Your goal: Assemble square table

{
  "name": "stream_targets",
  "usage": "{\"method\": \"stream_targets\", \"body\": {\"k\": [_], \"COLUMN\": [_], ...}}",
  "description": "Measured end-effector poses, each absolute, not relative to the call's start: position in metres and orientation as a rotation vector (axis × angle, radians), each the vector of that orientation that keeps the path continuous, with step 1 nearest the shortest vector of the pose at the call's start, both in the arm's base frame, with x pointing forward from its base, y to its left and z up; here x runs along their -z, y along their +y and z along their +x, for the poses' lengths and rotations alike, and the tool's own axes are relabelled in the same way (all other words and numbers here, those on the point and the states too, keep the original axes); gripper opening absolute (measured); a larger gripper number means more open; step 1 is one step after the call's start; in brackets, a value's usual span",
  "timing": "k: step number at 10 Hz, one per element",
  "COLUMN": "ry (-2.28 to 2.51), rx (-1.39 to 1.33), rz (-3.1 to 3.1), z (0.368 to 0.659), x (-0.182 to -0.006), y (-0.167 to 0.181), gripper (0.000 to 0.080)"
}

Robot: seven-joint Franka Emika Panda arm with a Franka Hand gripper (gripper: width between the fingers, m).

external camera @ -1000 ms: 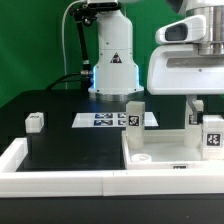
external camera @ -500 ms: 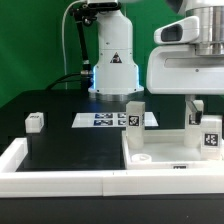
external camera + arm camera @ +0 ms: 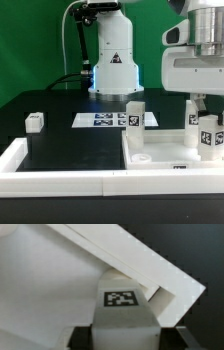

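Hand (image 3: 203, 118) grips one white leg block (image 3: 122, 318), whose black-white tag (image 3: 121, 298) faces the wrist camera, over the square slab (image 3: 165, 150) on the desk (image 3: 70, 145). Second leg block (image 3: 134, 113) stands on the slab; third leg block (image 3: 36, 121) rests well apart.

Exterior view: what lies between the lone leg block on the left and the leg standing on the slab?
Only the marker board, flat on the black table; the exterior view shows it.
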State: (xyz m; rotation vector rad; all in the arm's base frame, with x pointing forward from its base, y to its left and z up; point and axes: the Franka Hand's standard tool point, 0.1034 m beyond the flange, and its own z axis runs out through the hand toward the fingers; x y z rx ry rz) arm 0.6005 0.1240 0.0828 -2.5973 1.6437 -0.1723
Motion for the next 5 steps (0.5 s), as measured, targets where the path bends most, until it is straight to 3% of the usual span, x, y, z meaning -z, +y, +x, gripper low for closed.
{"method": "stream_targets", "body": {"k": [5], "ry": [1.979], "rx": [0.140], "rz": [-2.320], "z": [0.6016], "x": [-0.0832], "y": [0.1218], "gripper": [0.0291]}}
